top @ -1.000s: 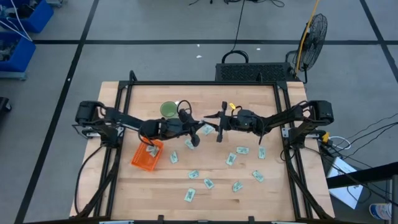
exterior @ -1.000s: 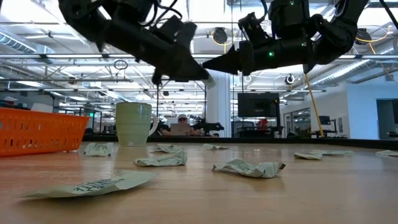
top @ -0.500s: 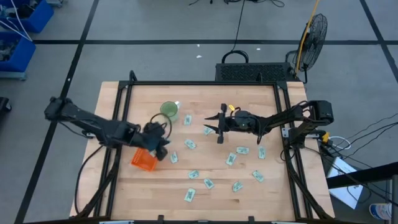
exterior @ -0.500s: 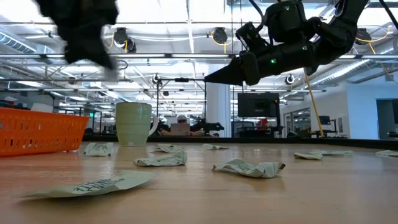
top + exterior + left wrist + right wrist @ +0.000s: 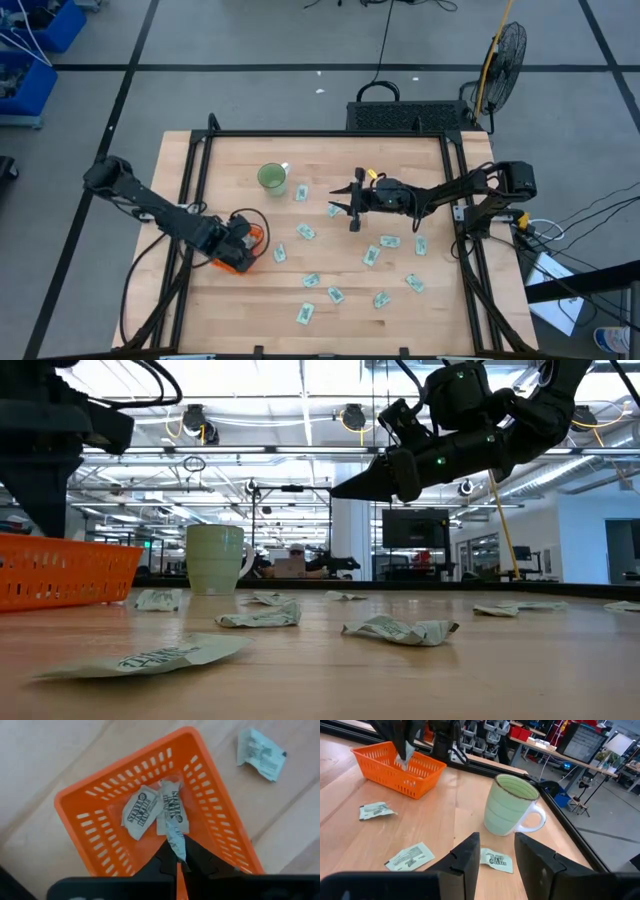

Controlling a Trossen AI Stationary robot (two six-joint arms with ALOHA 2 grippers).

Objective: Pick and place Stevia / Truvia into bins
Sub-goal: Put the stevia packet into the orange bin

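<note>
your left gripper [image 5: 177, 862] hangs over the orange bin [image 5: 100, 865], jaws clamped on a stevia packet [image 5: 176, 840]; two packets already lie inside. release it next. right gripper [image 5: 494, 851] waits mid-worktop, jaws apart, above loose packets [image 5: 387, 241].

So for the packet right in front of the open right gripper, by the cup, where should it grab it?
That packet lies flat on the table, so the right gripper should descend from above, pinching across its short width. The cup stands apart behind it.
</note>
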